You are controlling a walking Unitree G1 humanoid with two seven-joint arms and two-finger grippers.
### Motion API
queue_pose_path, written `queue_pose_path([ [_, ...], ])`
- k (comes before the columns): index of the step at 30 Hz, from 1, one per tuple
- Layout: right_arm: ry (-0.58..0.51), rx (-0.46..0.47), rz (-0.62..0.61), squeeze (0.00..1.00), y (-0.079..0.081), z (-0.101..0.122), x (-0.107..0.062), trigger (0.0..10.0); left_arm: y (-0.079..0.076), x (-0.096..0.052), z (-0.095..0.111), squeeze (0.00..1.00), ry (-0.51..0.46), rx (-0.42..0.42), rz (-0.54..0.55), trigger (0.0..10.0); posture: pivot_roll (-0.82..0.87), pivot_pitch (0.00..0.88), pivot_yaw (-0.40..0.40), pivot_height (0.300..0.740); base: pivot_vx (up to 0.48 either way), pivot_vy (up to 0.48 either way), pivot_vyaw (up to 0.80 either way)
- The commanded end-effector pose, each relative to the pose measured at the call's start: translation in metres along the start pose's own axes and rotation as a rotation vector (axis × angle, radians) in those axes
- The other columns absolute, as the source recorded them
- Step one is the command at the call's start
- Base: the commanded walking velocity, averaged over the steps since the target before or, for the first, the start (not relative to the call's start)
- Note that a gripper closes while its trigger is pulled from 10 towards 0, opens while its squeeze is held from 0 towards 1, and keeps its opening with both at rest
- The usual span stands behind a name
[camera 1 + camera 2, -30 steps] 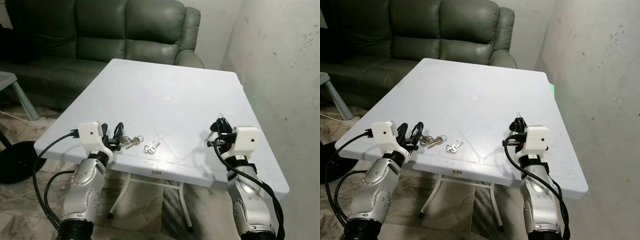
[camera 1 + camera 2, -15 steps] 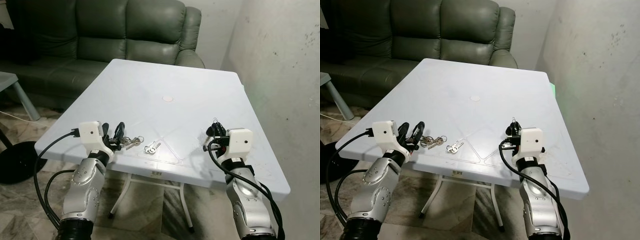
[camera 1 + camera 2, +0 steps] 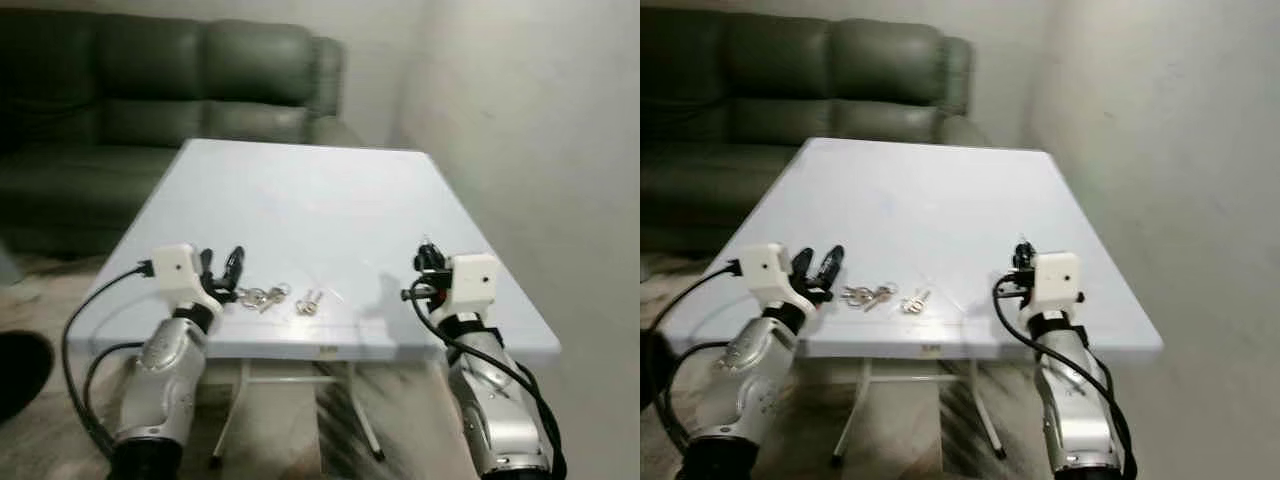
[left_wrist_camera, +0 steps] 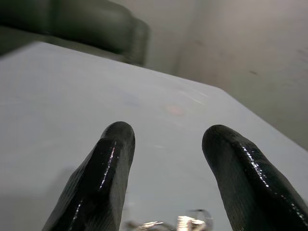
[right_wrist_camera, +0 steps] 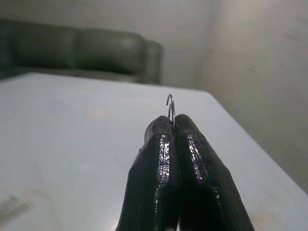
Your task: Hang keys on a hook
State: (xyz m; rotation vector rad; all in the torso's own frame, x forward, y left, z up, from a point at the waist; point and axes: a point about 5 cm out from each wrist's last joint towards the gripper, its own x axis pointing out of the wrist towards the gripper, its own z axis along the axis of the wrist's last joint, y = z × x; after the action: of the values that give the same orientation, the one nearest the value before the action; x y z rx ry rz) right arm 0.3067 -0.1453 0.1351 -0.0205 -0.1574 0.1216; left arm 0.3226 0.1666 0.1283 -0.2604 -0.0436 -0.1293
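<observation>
A white worktop (image 3: 300, 190) stands before a dark green sofa (image 3: 150, 90), a pale wall beside it. Silver keys (image 3: 262, 296) lie in a row along the worktop's near edge, a smaller key (image 3: 307, 304) just beside them. The left hand (image 3: 222, 270) hovers wide beside the keys. The right hand (image 5: 173, 126) pinches a thin wire hook (image 5: 170, 107), its curl upward
</observation>
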Motion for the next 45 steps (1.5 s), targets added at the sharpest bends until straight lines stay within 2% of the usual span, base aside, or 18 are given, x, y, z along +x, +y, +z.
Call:
queue_pose_path([
  [1, -0.012, -0.01, -0.021, 0.0, -0.007, 0.005, 0.001, 10.0, -0.008, 0.004, -0.003, 0.0, 0.02, -0.016, -0.013, 10.0, 0.05, 0.0, -0.051, 0.74, 0.0, 0.0, -0.79],
  [6, -0.005, -0.011, -0.004, 0.0, -0.003, 0.006, 0.001, 10.0, -0.011, 0.007, -0.005, 0.0, 0.04, -0.03, -0.024, 10.0, 0.06, 0.0, -0.064, 0.74, 0.0, 0.0, -0.78],
  [14, 0.001, -0.015, 0.02, 0.0, 0.001, 0.006, 0.001, 10.0, -0.016, 0.014, -0.005, 0.0, 0.047, 0.003, -0.033, 10.0, 0.06, 0.0, -0.07, 0.74, 0.0, 0.0, -0.78],
  [21, 0.001, -0.016, -0.001, 0.0, -0.002, 0.006, 0.001, 10.0, -0.011, 0.012, 0.001, 0.0, 0.012, 0.024, 0.001, 10.0, 0.04, 0.0, -0.058, 0.74, 0.0, 0.0, -0.77],
  [25, 0.001, -0.014, -0.005, 0.0, -0.001, 0.006, 0.001, 10.0, -0.011, 0.011, 0.001, 0.0, 0.01, 0.004, 0.014, 10.0, 0.04, 0.0, -0.053, 0.74, 0.0, 0.0, -0.77],
  [45, -0.003, -0.01, -0.015, 0.0, 0.001, 0.006, 0.002, 10.0, -0.02, 0.016, -0.002, 0.0, 0.023, 0.017, 0.023, 10.0, 0.03, 0.0, -0.036, 0.74, 0.0, 0.0, -0.77],
])
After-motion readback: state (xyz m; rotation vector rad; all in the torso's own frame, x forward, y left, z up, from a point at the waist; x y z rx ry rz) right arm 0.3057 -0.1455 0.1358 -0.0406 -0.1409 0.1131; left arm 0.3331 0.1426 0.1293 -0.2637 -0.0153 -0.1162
